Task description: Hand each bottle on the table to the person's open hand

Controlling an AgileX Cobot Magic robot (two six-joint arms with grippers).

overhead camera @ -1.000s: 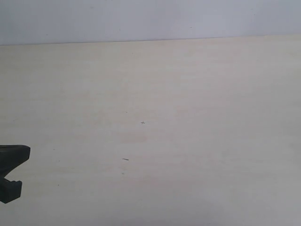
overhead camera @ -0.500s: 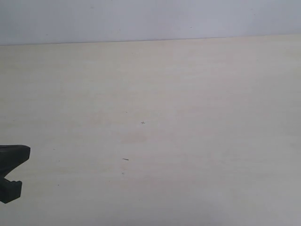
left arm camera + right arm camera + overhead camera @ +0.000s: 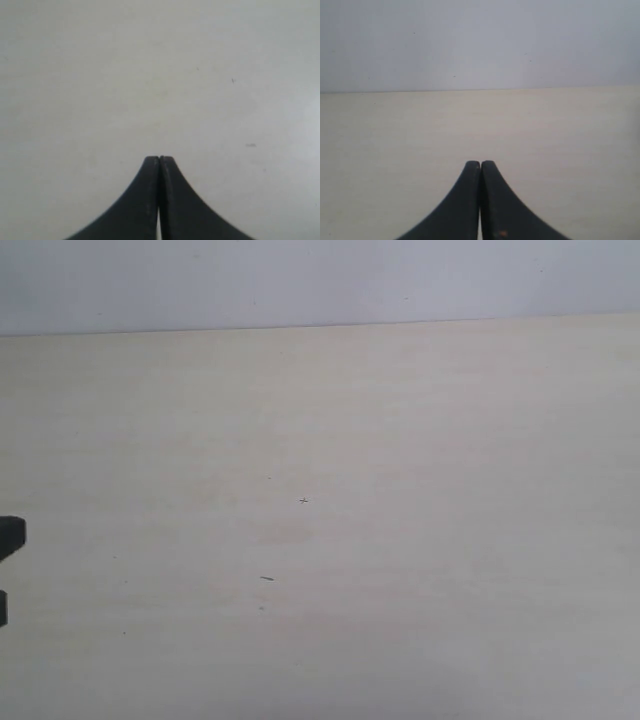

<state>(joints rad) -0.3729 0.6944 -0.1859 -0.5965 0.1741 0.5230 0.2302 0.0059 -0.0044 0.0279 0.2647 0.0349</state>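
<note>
Pressing their fingertips together on nothing, the left gripper and the right gripper are both clenched closest to the cameras, the left one barely showing at the near left edge of the scene. Beyond them the pale table runs out to the far grey wall with no bottle in view, and no person's hand either. A bottle would likely be light, smooth and round, so slippery; a gentle hold mid-body, across the label, seems safest.
</note>
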